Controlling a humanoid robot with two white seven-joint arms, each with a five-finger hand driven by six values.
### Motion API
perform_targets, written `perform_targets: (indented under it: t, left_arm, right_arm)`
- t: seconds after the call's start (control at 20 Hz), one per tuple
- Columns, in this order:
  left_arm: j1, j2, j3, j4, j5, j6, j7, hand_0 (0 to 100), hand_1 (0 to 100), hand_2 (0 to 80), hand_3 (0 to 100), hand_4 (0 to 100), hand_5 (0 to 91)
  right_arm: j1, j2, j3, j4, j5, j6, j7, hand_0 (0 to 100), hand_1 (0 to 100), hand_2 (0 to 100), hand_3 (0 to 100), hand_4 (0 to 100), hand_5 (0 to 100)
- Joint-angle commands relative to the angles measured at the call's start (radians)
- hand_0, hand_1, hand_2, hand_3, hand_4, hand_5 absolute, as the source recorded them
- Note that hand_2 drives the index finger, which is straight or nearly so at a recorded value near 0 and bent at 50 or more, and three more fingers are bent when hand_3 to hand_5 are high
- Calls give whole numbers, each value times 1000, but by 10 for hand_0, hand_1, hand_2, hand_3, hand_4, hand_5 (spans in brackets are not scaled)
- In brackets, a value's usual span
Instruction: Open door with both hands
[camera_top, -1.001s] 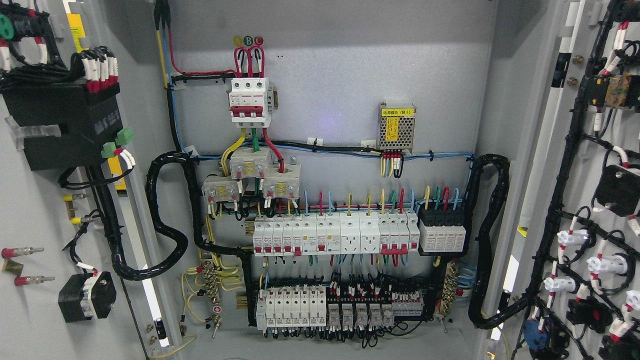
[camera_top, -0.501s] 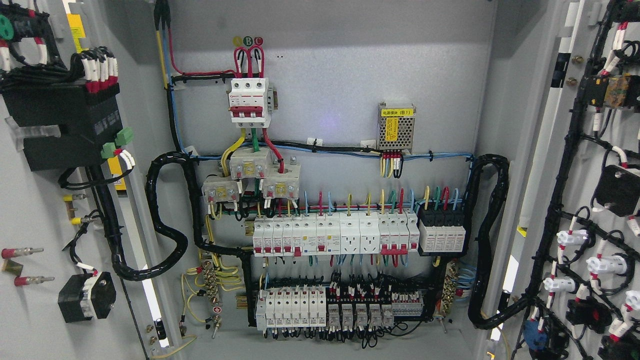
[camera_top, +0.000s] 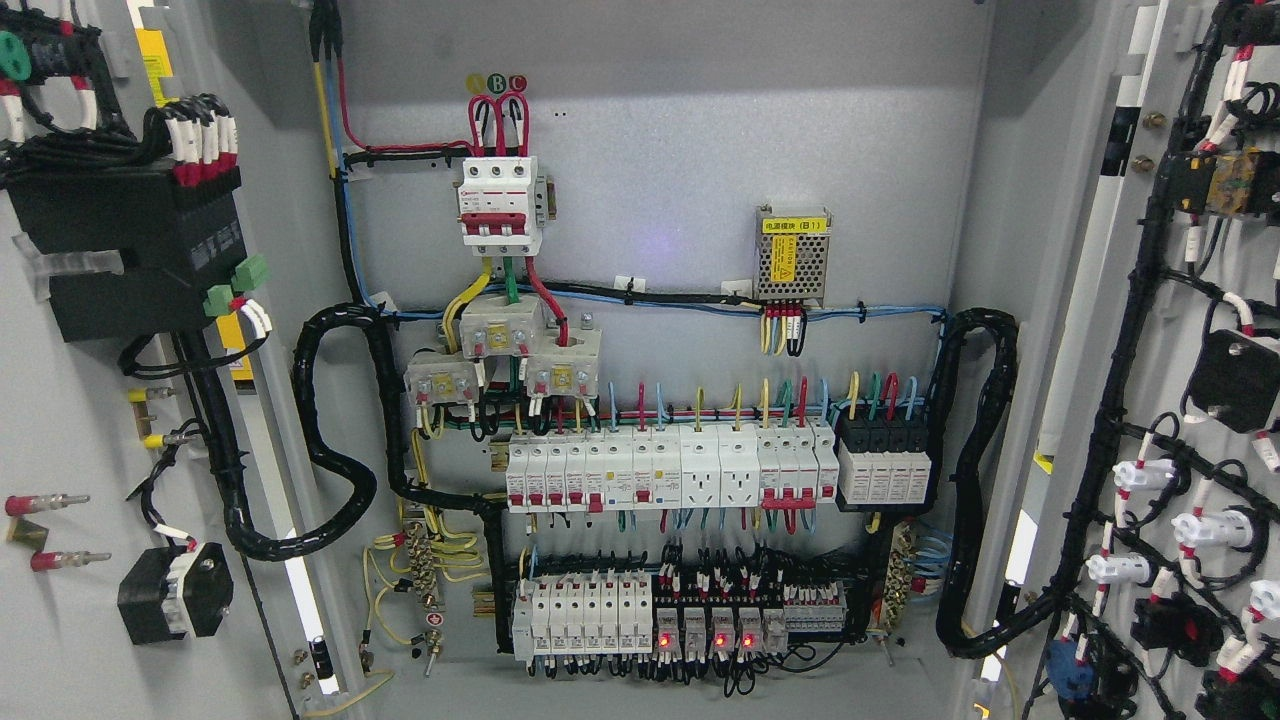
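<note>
Standing wide open at nine and three o'clock: left door (camera_top: 70, 420) and right door (camera_top: 1180, 330), baring grey cabinet (camera_top: 680, 130). Filling six o'clock: white breaker row (camera_top: 660, 470); below, small relays (camera_top: 715, 630) glowing red. Out of view: both hands, grip impossible to tell.

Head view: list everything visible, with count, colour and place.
left door: one, grey, swung open at left, carrying black components.
right door: one, grey, swung open at right, with black wiring.
main breaker: one, white and red, upper left of back panel.
power supply: one, silver with yellow label, upper right.
breaker row: one row, white, across the middle.
relay row: one row, three red lights lit, bottom.
black conduit: two loops, one each side.
Robot's hands: neither in view.
</note>
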Motion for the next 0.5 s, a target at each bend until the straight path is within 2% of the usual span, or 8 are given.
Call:
perform_targets:
  t: [0.0,0.1,0.2,0.25,0.35,0.45]
  left_arm:
    - [95,5,28,-813,3,-17,-2,0,0,0,0,0,0]
    - [116,2,25,-893,3,-40,-2,0,0,0,0,0,0]
    - [118,2,12,-913,3,-134,-16,0,0,0,0,0,0]
    - [118,3,6,-913,3,-200,-37,0,0,0,0,0,0]
    - [119,5,-27,-915,0,-320,-123,0,0,0,0,0,0]
    - [119,2,-35,-916,0,-376,-183,0,0,0,0,0,0]
  right_arm:
    - [41,-63,-183,-69,0,-54,0,201,121,0,0,0,0]
    - [43,-80,-194,-69,0,-89,0,201,121,0,0,0,0]
    - [47,-123,-194,-68,0,-102,0,201,121,0,0,0,0]
    - [49,-134,-197,-68,0,-105,0,201,122,0,0,0,0]
    - [47,-138,-224,-68,0,-106,2,201,121,0,0,0,0]
    - [37,-141,-237,-66,0,-108,2,201,121,0,0,0,0]
